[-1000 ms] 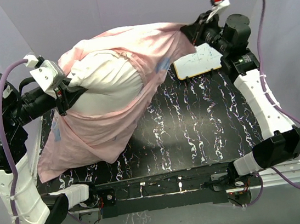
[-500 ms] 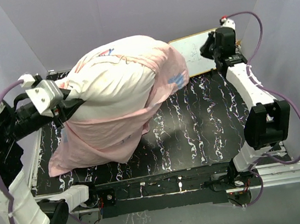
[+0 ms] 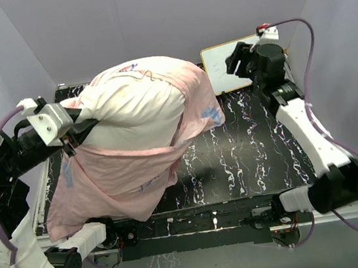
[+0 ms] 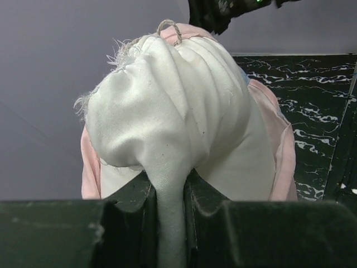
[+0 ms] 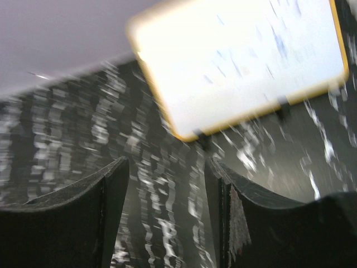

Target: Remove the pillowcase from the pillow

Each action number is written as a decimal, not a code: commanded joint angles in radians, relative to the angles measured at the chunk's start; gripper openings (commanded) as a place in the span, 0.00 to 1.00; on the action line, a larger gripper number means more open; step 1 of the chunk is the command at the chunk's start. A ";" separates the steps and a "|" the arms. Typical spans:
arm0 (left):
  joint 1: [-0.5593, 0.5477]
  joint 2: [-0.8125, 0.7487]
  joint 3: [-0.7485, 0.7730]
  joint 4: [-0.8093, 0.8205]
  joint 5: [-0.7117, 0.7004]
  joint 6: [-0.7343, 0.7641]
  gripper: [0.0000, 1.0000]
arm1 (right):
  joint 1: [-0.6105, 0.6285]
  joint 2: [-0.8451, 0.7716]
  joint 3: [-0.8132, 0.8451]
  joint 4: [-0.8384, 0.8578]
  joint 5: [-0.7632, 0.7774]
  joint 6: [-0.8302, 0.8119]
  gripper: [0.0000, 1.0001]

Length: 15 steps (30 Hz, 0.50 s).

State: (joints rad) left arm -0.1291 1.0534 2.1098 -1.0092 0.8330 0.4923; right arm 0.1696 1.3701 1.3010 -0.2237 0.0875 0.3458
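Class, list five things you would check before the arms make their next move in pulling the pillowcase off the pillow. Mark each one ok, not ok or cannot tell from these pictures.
1. Left hand grips the pillow, not the pillowcase: ok, white fabric is pinched in it.
2. Right hand open and empty: ok.
3. Right hand close to the pillowcase: not ok, it hangs over the whiteboard.
4. Pillowcase off the pillow: not ok, it wraps the far side and drapes below.
5. Pillowcase free of snags along the table edge: cannot tell.
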 commanded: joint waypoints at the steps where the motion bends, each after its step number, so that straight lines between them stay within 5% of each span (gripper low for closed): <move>1: -0.001 0.016 -0.026 0.142 -0.036 -0.017 0.00 | 0.154 -0.225 0.094 0.194 0.057 -0.154 0.62; 9: -0.001 0.027 -0.026 0.146 -0.055 -0.032 0.00 | 0.650 -0.261 0.084 0.246 0.330 -0.446 0.66; 15: -0.001 0.033 0.003 0.119 -0.062 -0.026 0.00 | 0.889 -0.194 0.046 0.359 0.516 -0.650 0.67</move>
State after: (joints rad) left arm -0.1291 1.0904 2.0693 -0.9310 0.7853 0.4641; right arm 0.9604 1.1202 1.3739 0.0586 0.4294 -0.1139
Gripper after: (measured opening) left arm 0.135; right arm 0.671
